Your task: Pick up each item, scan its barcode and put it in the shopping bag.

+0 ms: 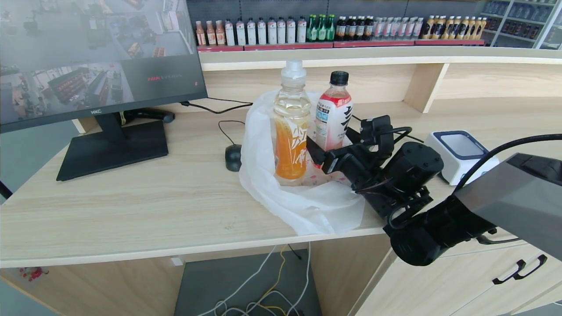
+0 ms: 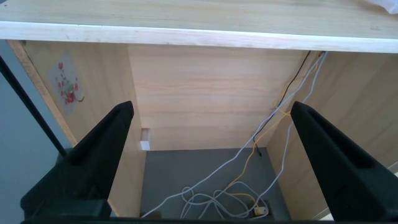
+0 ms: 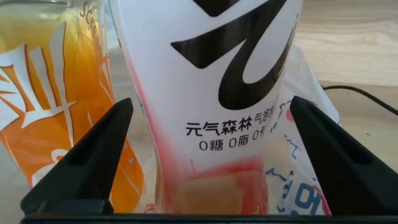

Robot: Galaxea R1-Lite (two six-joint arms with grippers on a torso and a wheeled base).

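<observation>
Between the widely spread fingers of my right tool (image 1: 333,145) stands the pink-labelled bottle (image 1: 333,116), upright on the white shopping bag (image 1: 303,206) that lies bunched on the counter (image 1: 153,197). In the right wrist view the fingers sit to either side of its lower body with a gap on each side, so I read this tool as wide and gripping nothing. Just beside the tool, on the side away from the scanner (image 1: 459,153), the orange drink bottle (image 1: 290,131) also stands upright, close against the pink one and within the bag's folds. The scanner sits back beside the tool's wrist, well apart from both bottles. My left tool (image 2: 211,109) hangs above and out in front of the counter's edge, fingers wide, with nothing between them and only loose cables (image 2: 230,193) far beyond. By my judgement this is the bagging step for the pink bottle, at the point of release. The next move calls for a straight pull back along the tool's own line. Both fingers must stay off the bottle and out of the thin plastic, since a nudge or a snag could tip the bottle into its neighbour.
</observation>
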